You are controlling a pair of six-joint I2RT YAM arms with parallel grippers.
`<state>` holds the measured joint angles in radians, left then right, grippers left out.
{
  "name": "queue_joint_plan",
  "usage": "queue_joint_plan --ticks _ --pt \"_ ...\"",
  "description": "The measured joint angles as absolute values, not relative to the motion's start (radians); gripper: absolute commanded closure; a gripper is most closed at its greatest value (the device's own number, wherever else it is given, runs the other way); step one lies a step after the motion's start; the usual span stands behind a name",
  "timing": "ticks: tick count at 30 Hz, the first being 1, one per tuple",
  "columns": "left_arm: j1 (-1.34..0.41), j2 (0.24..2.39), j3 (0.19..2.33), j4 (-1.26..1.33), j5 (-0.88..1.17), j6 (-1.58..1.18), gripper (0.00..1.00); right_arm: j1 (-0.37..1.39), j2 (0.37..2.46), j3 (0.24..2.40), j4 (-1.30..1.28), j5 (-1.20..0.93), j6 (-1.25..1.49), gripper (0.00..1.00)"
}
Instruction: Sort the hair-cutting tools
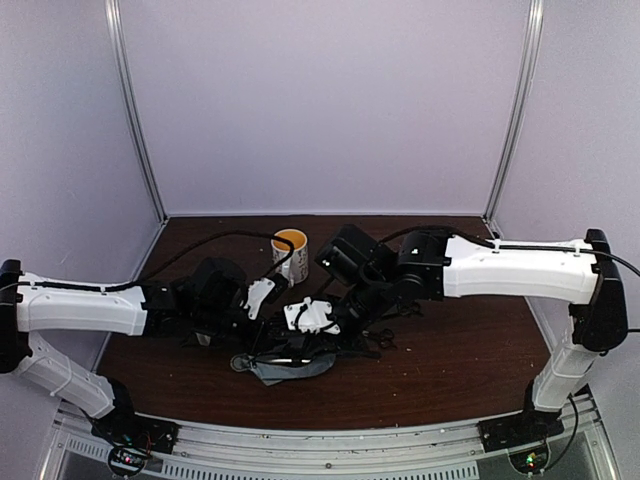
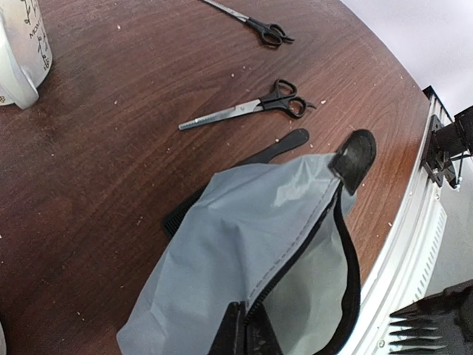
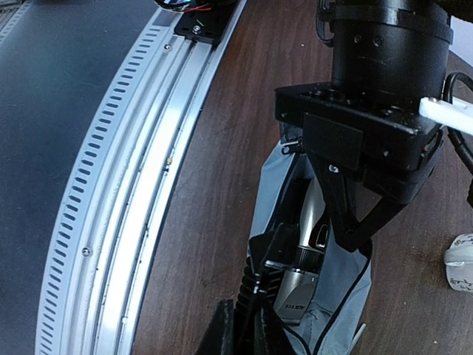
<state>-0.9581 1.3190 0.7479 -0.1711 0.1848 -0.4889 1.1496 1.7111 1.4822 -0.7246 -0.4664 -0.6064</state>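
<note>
The grey pouch [image 2: 244, 244] lies near the table's front edge with its zip open. My left gripper [image 2: 247, 336] is shut on the pouch's zip edge and holds it up. It also shows in the right wrist view [image 3: 347, 222]. The silver-and-black clipper [image 3: 304, 270] lies inside the pouch [image 3: 270, 177]. My right gripper [image 3: 247, 336] is shut on the small black clipper guard [image 3: 257, 292] at the pouch's mouth. Two scissors [image 2: 251, 107] [image 2: 260, 29] lie on the table beyond the pouch. The black comb [image 2: 277, 150] lies partly under it. In the top view both grippers [image 1: 262, 345] [image 1: 305, 350] meet over the pouch [image 1: 290, 368].
A cream mug [image 1: 290, 250] with a yellow inside stands behind the arms; it also shows in the left wrist view [image 2: 18, 52]. The same mug's edge [image 3: 462, 262] shows at the right of the right wrist view. The metal front rail [image 3: 126, 192] runs close beside the pouch.
</note>
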Motion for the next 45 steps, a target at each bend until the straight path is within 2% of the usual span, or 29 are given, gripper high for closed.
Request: queue_joint_plan --ticks 24,26,29,33,41,45 --pt "-0.923 1.337 0.748 -0.157 0.229 -0.489 1.0 1.164 1.944 1.62 -0.748 -0.289 -0.713 0.98" --pt "-0.921 1.339 0.748 -0.157 0.231 -0.489 1.0 1.175 1.952 1.629 -0.756 -0.26 -0.713 0.93" --pt "-0.917 1.342 0.748 -0.157 0.239 -0.489 1.0 1.192 1.96 1.636 -0.753 -0.204 -0.709 0.79" --pt "-0.917 1.342 0.748 -0.156 0.246 -0.49 1.0 1.206 1.96 1.636 -0.743 -0.163 -0.696 0.65" --pt "-0.917 1.342 0.748 -0.156 0.25 -0.491 1.0 1.203 1.922 1.629 -0.772 -0.153 -0.681 0.65" --pt "-0.917 1.342 0.748 -0.156 0.25 -0.49 1.0 1.185 1.811 1.563 -0.787 -0.166 -0.669 0.64"
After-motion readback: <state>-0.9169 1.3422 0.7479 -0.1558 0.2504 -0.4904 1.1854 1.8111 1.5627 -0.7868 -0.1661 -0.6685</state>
